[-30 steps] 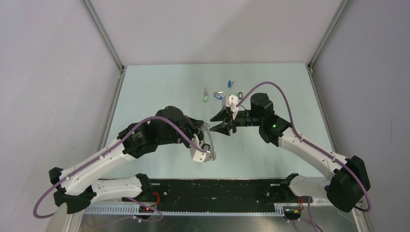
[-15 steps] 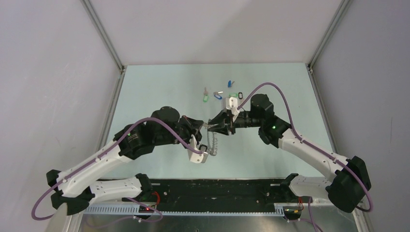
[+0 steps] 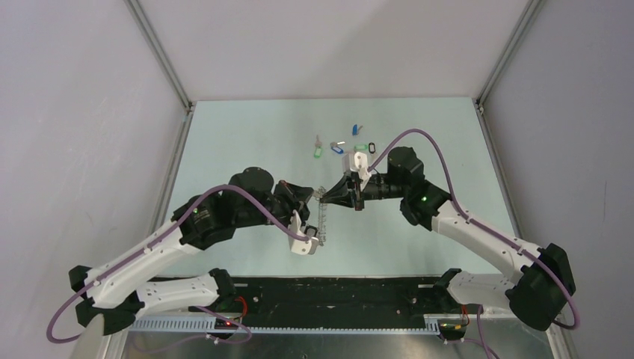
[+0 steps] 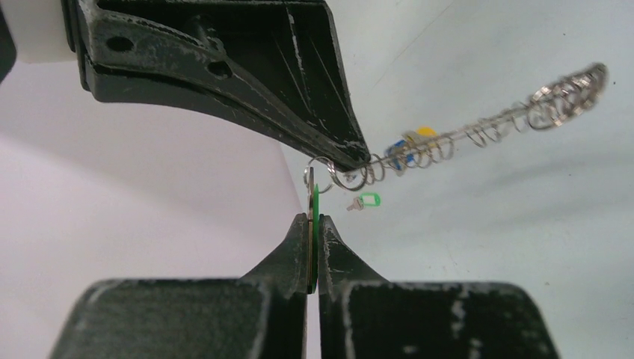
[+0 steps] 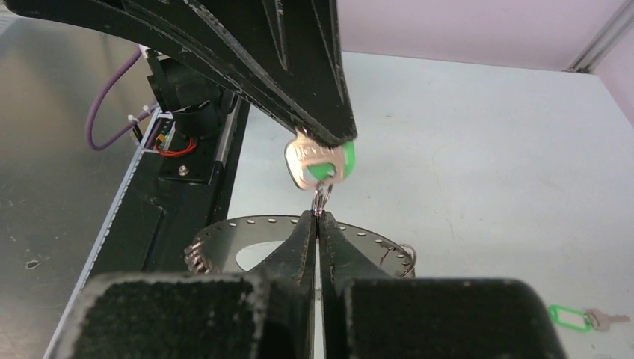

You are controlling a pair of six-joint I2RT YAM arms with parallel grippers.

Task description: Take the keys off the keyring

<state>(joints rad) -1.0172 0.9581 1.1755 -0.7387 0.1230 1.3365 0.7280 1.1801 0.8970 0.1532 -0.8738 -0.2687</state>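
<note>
My left gripper (image 4: 314, 224) is shut on a silvery key with a green tag (image 5: 320, 164). A small split ring (image 5: 321, 198) hangs from that key, and my right gripper (image 5: 319, 217) is shut on it. The two grippers meet tip to tip above the table's middle (image 3: 321, 197). The keyring (image 5: 224, 243), a flat grey disc with a wide hole and small holes round its rim, hangs below them. It shows edge-on in the left wrist view (image 4: 486, 133), with several small wire rings, and a blue and a yellow tag lie on the table behind it.
Several loose keys lie on the table behind the grippers: green tags (image 3: 317, 152) (image 3: 360, 146), blue tags (image 3: 356, 129) (image 3: 337, 147), a yellow one and a black one (image 3: 371, 146). The black base rail (image 3: 336, 295) runs along the near edge.
My right gripper was open a second ago; it has shut on the small ring. The left arm has shifted slightly left.
</note>
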